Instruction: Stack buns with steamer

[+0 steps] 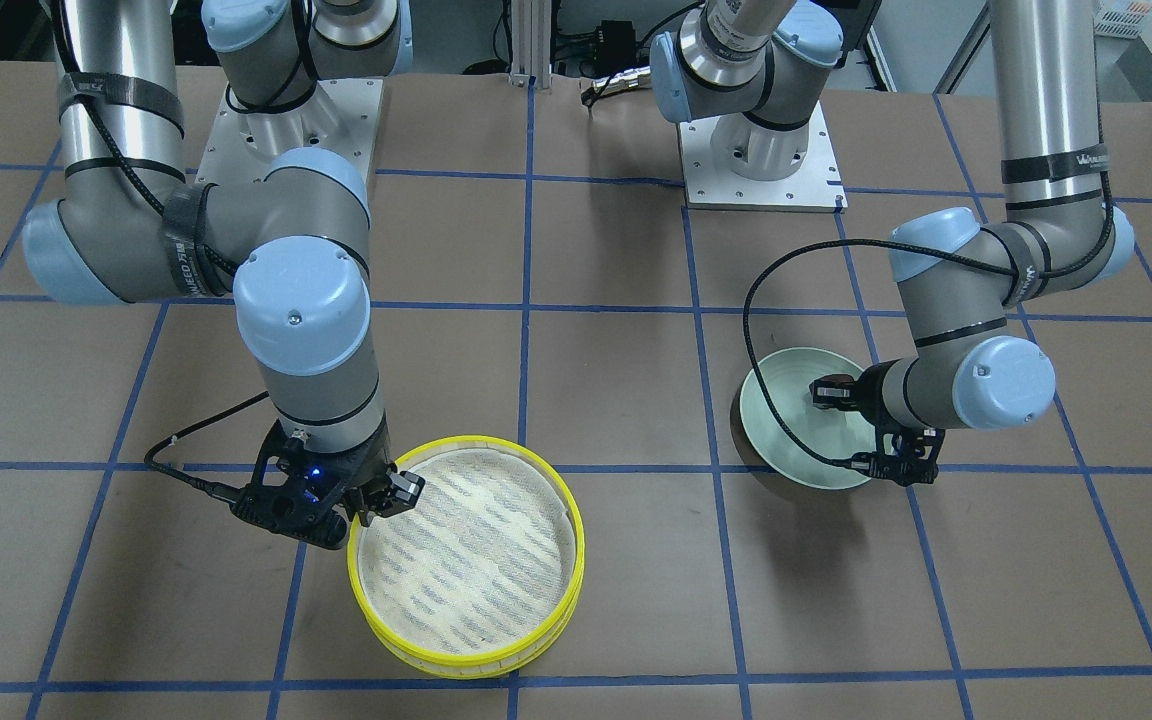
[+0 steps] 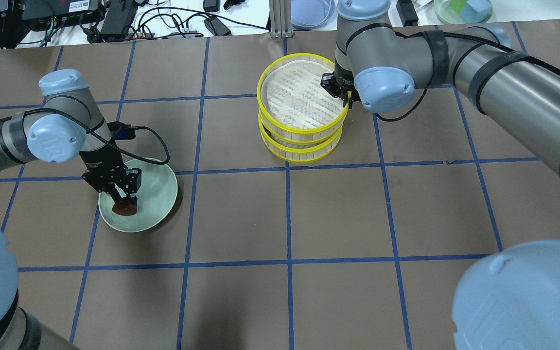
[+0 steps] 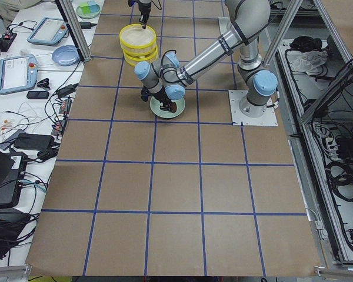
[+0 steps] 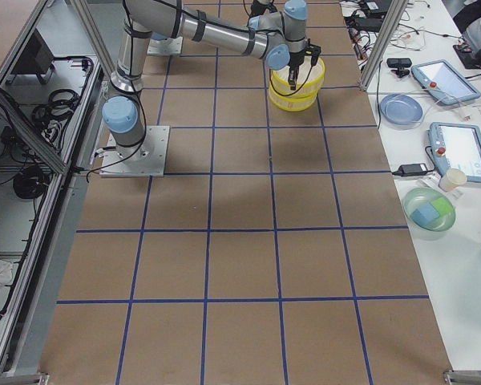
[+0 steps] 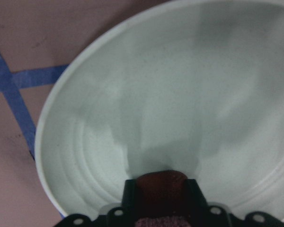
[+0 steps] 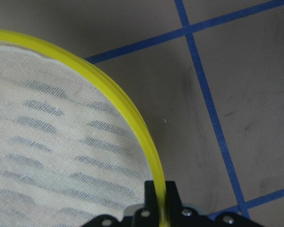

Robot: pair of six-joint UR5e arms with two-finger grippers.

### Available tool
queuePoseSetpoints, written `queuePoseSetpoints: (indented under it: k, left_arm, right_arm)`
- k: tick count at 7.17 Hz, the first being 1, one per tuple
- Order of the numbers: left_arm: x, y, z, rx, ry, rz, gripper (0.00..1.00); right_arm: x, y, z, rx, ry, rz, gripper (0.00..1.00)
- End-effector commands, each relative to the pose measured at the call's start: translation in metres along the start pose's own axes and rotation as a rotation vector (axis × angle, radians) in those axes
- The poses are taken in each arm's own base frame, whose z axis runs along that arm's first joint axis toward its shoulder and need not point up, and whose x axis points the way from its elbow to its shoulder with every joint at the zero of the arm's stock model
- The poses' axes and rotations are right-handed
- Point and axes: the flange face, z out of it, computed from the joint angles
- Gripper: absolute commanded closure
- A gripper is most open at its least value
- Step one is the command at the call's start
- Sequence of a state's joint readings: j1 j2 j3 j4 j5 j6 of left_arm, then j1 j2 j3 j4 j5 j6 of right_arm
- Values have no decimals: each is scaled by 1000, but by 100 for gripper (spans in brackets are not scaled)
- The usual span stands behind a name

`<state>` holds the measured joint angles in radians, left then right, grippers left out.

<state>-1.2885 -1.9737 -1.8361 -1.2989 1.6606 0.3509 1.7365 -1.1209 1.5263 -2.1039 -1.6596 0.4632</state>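
Observation:
Two yellow-rimmed steamer tiers are stacked at the table's far middle: the top tier (image 2: 302,95) (image 1: 466,560) is over the lower tier (image 2: 304,148), slightly offset. My right gripper (image 2: 341,92) (image 1: 391,495) is shut on the top tier's yellow rim (image 6: 146,151). My left gripper (image 2: 123,201) (image 1: 831,392) is closing around the dark reddish-brown bun (image 2: 124,208) (image 5: 161,182), down in the pale green plate (image 2: 156,194) (image 5: 180,94). The cream-white bun is out of view.
Beyond the table's far edge lie cables, a clear dish (image 2: 311,9) and a green dish holding blocks (image 2: 462,7). The arm bases (image 1: 761,150) stand on the robot's side. Blue tape lines grid the brown table.

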Motion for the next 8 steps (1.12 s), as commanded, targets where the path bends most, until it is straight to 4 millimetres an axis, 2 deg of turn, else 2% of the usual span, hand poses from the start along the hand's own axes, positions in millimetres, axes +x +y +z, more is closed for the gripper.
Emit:
queuePoseSetpoints:
  k: [1,5,8]
  left_arm:
    - [-3,-6,-17,45,-11,-14,100]
    - [-6,-26,-73,189,49,-131,100]
    - [-5,-33,-104,263,93,-219,100]
  right_arm:
    - [0,0,3,-8,2,6,100]
    - [0,4,18,-31,14,0,100]
    - [-3,5,18,-46,-14,14,100]
